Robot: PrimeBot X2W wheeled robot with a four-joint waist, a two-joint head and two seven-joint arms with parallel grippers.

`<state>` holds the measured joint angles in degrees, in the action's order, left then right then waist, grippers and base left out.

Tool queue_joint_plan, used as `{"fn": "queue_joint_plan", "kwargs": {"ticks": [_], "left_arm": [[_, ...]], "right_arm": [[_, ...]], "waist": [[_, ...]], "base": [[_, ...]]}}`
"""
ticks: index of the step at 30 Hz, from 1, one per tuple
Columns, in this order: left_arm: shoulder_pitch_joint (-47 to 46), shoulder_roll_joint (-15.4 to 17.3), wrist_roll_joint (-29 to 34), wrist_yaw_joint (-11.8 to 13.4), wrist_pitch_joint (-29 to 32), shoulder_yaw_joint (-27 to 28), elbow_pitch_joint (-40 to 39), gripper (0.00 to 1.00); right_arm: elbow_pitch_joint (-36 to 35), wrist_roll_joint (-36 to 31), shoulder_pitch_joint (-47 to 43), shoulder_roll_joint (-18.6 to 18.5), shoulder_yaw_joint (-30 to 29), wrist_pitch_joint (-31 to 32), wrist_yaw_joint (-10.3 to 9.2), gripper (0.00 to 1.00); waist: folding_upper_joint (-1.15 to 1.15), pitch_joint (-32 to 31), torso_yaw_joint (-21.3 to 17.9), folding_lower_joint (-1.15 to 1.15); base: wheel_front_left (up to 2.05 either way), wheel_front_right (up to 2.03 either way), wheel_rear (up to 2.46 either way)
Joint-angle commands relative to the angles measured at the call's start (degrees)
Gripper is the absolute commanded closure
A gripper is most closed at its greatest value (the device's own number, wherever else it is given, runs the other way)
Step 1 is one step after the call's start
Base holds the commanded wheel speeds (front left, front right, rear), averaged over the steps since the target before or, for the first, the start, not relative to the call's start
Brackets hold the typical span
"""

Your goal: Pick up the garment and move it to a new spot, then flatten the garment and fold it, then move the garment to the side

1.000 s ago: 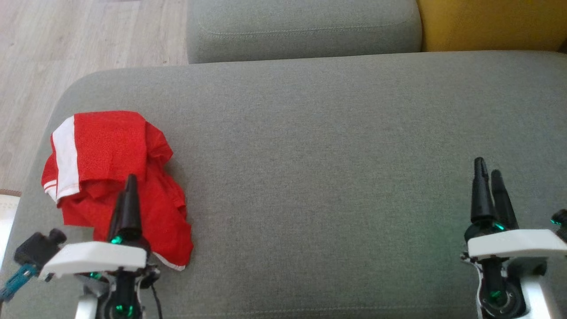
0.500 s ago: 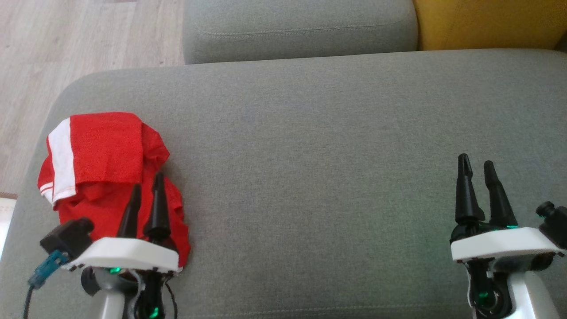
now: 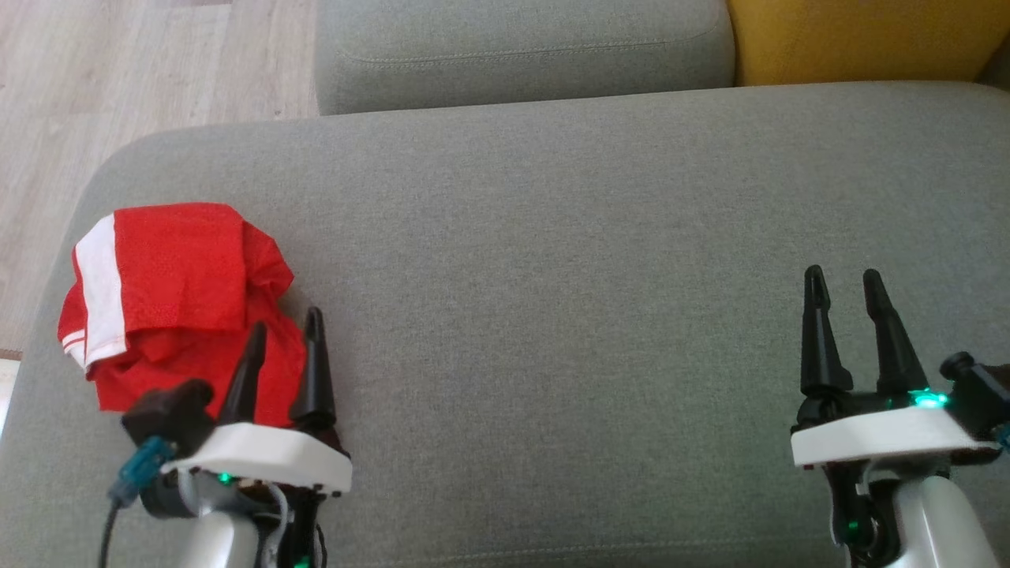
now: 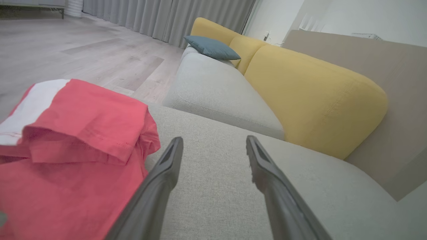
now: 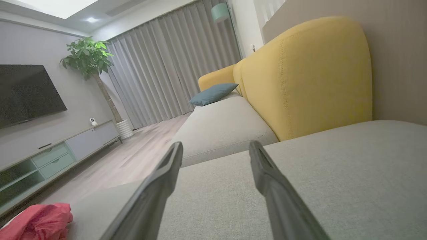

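The garment (image 3: 173, 292) is red with a white stripe and lies crumpled at the left end of the grey sofa seat (image 3: 552, 237). It also shows at the left of the left wrist view as a red heap (image 4: 73, 140) and low in the corner of the right wrist view (image 5: 36, 220). My left gripper (image 3: 286, 323) is open, hovering at the garment's near right edge; its fingers hold nothing. Far to the right, my right gripper (image 3: 843, 276) is open over bare cushion.
A second grey seat cushion (image 3: 521, 47) lies beyond the seat, with yellow backrests (image 3: 860, 39) at the right. Wood floor (image 3: 118, 71) borders the sofa's left end. A blue pillow (image 4: 211, 47) rests far along the sofa.
My left gripper has turned so both fingers show apart and has shifted right along the garment's edge. My right gripper has turned likewise. The head view has drifted slightly.
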<state>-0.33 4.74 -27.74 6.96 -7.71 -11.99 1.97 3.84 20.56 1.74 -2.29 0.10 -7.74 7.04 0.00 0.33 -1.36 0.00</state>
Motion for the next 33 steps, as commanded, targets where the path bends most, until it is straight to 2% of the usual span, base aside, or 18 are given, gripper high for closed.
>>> {"fn": "queue_joint_plan", "kwargs": {"ticks": [1, 24, 28, 33], "left_arm": [[-3.58, 1.19, 2.33, 0.81, -0.97, 0.44, -2.74, 0.00], [-5.60, 7.43, 19.05, 11.14, -4.82, -11.33, -4.55, 0.00], [-5.76, 7.64, 20.65, 12.89, -5.49, -12.62, -5.27, 0.00], [-4.66, 6.61, 19.48, 11.97, -6.33, -12.00, -5.84, 0.00]], "right_arm": [[-2.66, -2.26, 2.00, -0.47, 1.25, -0.88, 0.32, 0.00], [-4.61, -19.48, 1.48, -0.54, 3.18, -4.76, 0.40, 0.00], [-5.23, -21.59, 1.43, -0.55, 3.88, -5.44, 0.41, 0.00], [-4.28, -19.75, 0.86, -0.57, 3.73, -6.29, 0.43, 0.00]], "waist": [[0.00, 0.04, 0.03, 0.00], [0.00, 0.16, 0.24, 0.00], [0.00, 0.20, 0.35, 0.00], [0.00, 0.06, 0.59, 0.00]], "base": [[0.00, 0.00, 0.00], [0.00, 0.00, 0.00], [0.00, 0.00, 0.00], [0.00, 0.00, 0.00]]}}
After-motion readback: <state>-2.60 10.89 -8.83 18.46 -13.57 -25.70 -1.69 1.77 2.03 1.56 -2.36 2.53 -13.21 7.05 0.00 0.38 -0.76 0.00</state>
